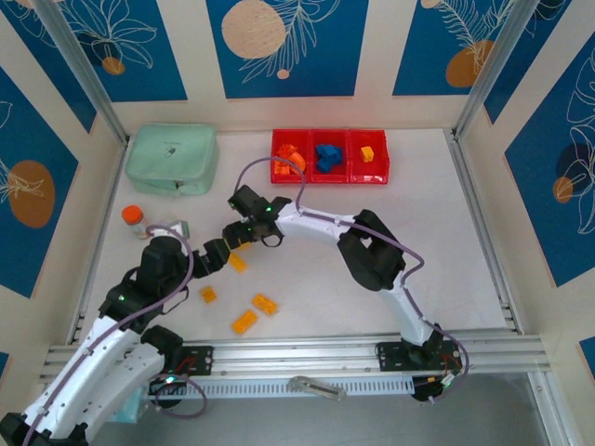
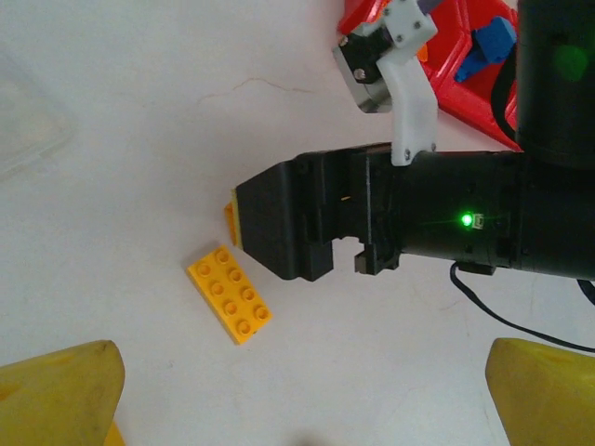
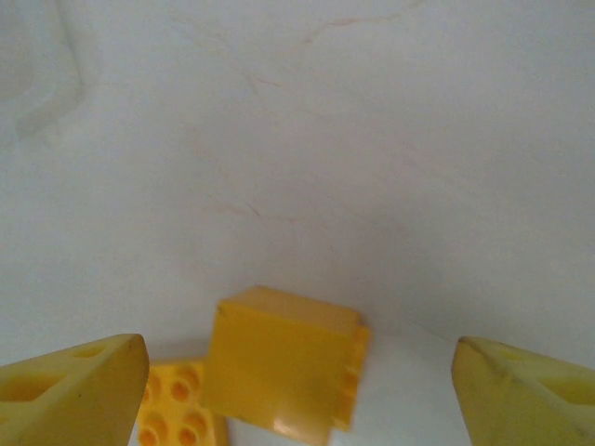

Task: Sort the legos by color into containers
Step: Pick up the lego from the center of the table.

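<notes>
Partly done: red bins (image 1: 346,178) hold sorted bricks (image 1: 326,156); several loose legos (image 1: 265,303) left near arms. Right gripper (image 3: 297,351) jaws spread, straddling yellow brick (image 3: 279,358); left gripper (image 2: 305,358) jaws spread.

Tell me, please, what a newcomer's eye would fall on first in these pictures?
The bright red containers at the far edge of the table, already holding sorted legos, stand out first. Next comes the right hand, open low over a yellow lego left of centre, a flat yellow brick beside it. A mint green pouch lies left of the containers.
</notes>
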Tool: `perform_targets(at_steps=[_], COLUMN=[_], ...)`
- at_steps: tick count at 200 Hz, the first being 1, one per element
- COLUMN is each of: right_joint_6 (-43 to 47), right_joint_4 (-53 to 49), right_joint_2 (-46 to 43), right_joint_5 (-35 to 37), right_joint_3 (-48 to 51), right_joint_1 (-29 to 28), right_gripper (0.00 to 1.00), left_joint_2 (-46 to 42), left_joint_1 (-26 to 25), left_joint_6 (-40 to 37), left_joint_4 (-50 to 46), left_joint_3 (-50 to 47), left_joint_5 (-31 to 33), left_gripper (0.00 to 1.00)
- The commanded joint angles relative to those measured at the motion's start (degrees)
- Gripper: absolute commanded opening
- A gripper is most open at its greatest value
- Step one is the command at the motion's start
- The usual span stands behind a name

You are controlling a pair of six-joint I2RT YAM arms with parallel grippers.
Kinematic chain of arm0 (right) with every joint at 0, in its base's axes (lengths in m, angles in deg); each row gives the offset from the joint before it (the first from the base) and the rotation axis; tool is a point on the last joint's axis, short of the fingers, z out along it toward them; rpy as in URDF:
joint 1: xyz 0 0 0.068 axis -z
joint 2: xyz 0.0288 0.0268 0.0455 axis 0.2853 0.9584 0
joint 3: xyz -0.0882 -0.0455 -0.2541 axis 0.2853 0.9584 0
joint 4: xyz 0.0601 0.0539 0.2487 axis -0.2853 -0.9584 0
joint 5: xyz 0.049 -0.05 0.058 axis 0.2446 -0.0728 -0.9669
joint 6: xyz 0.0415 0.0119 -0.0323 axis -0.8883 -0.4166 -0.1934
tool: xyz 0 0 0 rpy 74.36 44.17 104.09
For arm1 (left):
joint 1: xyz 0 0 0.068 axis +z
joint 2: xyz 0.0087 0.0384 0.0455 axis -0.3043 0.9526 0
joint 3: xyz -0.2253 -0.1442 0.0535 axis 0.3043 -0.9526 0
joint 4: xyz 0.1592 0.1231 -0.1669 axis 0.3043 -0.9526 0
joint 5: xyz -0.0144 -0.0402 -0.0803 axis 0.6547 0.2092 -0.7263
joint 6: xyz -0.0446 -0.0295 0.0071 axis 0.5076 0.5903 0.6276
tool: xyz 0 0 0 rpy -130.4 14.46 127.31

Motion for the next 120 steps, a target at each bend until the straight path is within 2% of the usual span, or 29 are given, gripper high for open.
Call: perform_targets(at_steps=[1, 20, 67, 101, 120], right_joint_6=[-0.17, -0.11, 0.26, 0.09, -0.17], right_joint_4=[-1.93, -2.40, -3.92, -3.67, -3.46], right_joint_2=[3.17, 4.44, 5.05, 2.52, -0.78], right_joint_5=[-2.00, -1.98, -0.06, 0.15, 0.37], right_joint_3=[-3.22, -4.62, -5.85, -4.17, -2.13], right_joint_1=[-0.48, -0.48, -0.44, 0.26, 0.69], right_gripper=[0.81, 0.77, 0.59, 0.46, 0.43], left_joint_2=[-0.81, -0.72, -0.08, 1.10, 1.72], left_joint_1=[0.39, 0.39, 0.44, 0.48, 0.48], left_joint_6=[0.92, 0.84, 0.75, 0.48, 0.15], left_joint_4=[-1.30, -1.39, -0.21, 0.76, 1.15], left_joint_3=[-0.94, -1.07, -1.32, -0.91, -0.19], left_joint_5=[1.59, 1.53, 0.86, -0.46, -1.42], left_gripper=[0.99, 0.99, 0.99, 0.99, 0.99])
